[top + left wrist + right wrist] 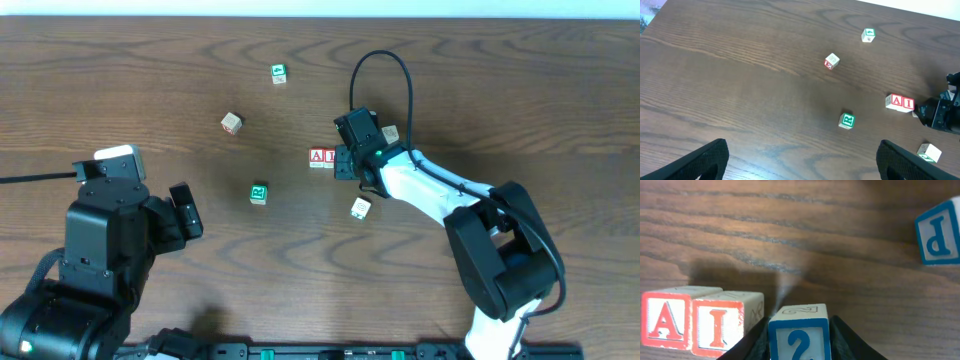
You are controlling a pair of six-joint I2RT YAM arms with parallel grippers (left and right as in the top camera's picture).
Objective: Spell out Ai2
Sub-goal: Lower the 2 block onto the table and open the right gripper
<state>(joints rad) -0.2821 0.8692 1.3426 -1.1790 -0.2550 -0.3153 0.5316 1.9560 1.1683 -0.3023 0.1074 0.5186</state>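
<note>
On the dark wooden table [150, 60], two red-lettered blocks stand side by side and touching. One reads "A" [664, 323] and the other reads "I" [719, 326], with the A on the left in the right wrist view. The right pincer [346, 163] is clenched on a blue-bordered block printed "2" [800, 341], one dark finger [754, 339] pressed to each flank. That 2 block sits just beside the I, on its right. The nearer finger fills the narrow gap between them, so the two blocks are not touching. I cannot tell whether it rests on the wood or is raised slightly.

Further right lies a tilted block with a blue "P" [938, 232], well apart from the row. Out in the open a green block reads "R" [847, 120]. A red-marked cube [831, 61], a green-marked one [868, 34] and another pale one [929, 151] are too small to read.

The left pincer [802, 155] hangs released over bare wood, well away from the lettered row.
</note>
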